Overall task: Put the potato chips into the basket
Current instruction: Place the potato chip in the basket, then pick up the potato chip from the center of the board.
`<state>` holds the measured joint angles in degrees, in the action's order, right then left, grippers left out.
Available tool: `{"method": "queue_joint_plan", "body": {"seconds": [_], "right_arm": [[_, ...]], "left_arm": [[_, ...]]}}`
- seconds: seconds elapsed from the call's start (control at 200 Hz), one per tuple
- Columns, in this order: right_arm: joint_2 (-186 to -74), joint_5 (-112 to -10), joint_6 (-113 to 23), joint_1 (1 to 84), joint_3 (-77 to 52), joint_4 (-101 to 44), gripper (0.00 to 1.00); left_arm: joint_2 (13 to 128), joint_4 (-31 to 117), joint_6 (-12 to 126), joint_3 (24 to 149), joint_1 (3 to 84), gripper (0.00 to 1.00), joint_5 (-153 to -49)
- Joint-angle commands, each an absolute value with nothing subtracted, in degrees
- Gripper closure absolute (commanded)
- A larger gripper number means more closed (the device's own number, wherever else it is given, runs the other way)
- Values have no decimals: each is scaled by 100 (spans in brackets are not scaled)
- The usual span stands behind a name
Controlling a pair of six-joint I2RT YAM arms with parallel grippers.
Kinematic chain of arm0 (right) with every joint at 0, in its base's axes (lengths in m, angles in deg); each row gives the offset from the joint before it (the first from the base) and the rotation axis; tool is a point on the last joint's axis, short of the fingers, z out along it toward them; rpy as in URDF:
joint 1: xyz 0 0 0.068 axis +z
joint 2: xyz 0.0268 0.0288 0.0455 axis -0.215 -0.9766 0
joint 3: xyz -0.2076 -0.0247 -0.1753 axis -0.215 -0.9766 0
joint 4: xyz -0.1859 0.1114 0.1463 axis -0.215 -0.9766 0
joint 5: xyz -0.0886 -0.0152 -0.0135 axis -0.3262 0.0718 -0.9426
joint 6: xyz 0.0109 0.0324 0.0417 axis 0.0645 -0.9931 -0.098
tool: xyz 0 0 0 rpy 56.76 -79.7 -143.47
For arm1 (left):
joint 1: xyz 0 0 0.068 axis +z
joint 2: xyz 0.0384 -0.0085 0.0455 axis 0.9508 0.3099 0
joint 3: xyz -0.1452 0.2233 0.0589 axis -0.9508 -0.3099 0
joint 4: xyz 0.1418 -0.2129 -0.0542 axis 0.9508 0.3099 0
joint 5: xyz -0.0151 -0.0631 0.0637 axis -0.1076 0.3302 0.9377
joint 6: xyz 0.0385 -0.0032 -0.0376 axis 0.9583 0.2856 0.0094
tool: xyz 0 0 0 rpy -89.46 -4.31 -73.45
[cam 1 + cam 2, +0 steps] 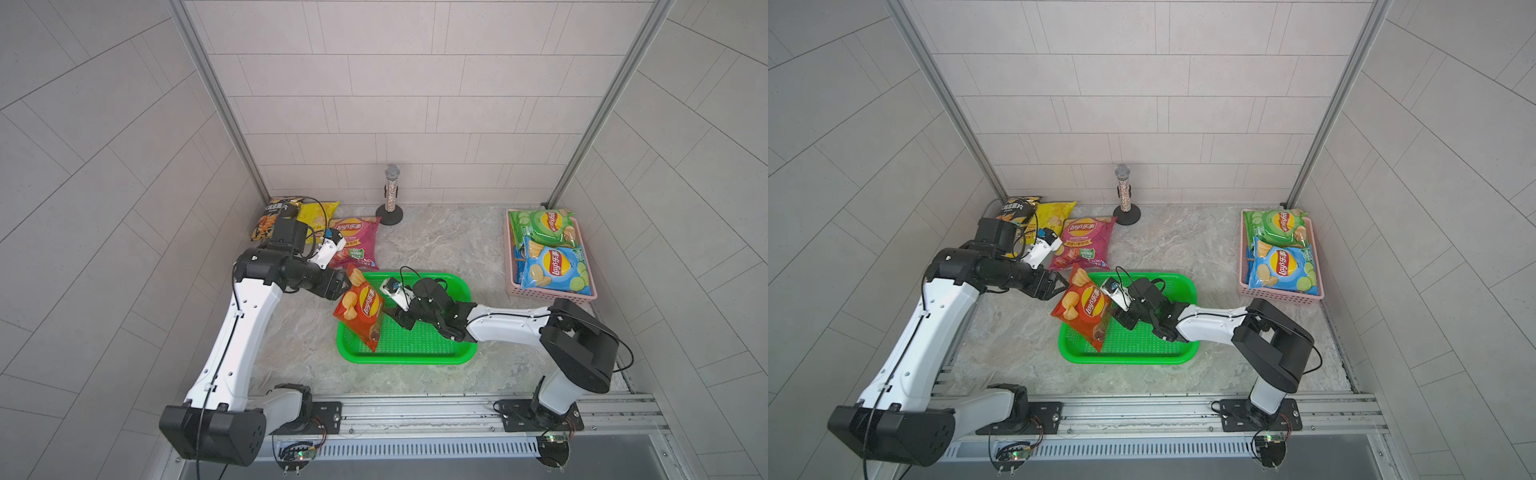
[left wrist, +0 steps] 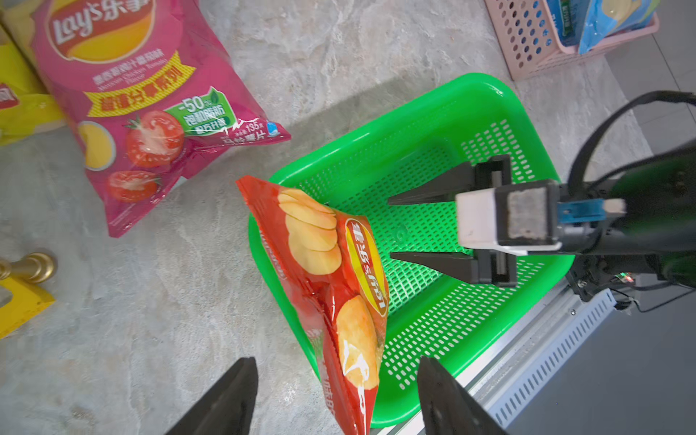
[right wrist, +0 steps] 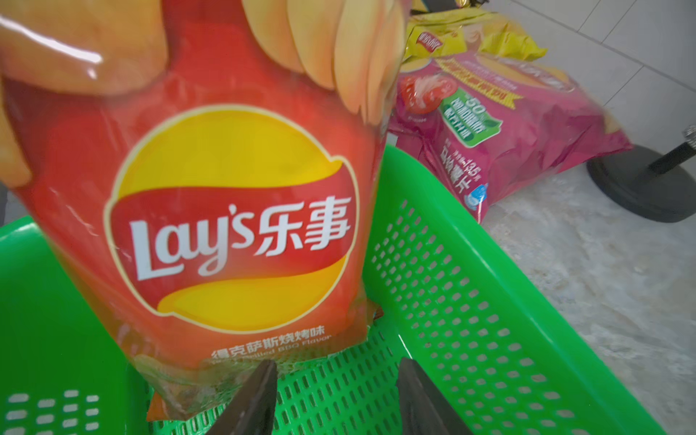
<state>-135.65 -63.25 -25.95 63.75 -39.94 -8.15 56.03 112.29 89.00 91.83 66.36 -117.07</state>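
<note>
Potato chips: six bags. One red-orange bag (image 1: 360, 309) stands tilted at the green basket's (image 1: 407, 358) left edge, between the left gripper's (image 2: 335, 361) spread jaws. The right gripper's (image 2: 391, 229) jaws also gape. Black bag (image 1: 266, 226), yellow bag (image 1: 318, 211) and magenta bag (image 1: 355, 241) lie on the worktop (image 1: 436, 245). Green bag (image 1: 540, 226) and blue bag (image 1: 552, 270) fill one pink basket (image 1: 552, 296).

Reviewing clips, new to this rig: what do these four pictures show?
Two robot arms work at a table, each ending in a two-finger gripper. Two pictures look down from overhead; two come from cameras on the wrists. On the table: a green basket, a pink basket holding a green bag and a blue bag, a magenta bag, a yellow bag and a black bag, a microphone. The left gripper and right gripper are open beside a red bag tilted at the green basket's edge; neither clamps it.
</note>
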Motion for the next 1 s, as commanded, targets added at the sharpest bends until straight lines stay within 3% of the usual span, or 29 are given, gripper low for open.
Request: {"method": "queue_joint_plan", "body": {"seconds": [0.0,0.21,0.35,0.59,0.996], "right_arm": [[-13237,-6627,-2747,6333,-4009,-1022,43],[-12670,-7071,-3078,6296,-3916,-1402,42],[-12276,-7389,-3525,6283,-3986,-1460,42],[-11735,-7386,-4002,6269,-4286,-1416,42],[-11523,-7381,-4186,6269,-4703,-998,44]], "left_arm": [[5550,11117,8671,9515,6791,21,-11337],[6088,10884,8272,9927,7664,18,-11377],[6664,10509,7841,9806,8214,23,-11270],[7485,10011,7806,9091,8410,30,-11490],[7818,7532,6709,7505,8545,37,-11558]]}}
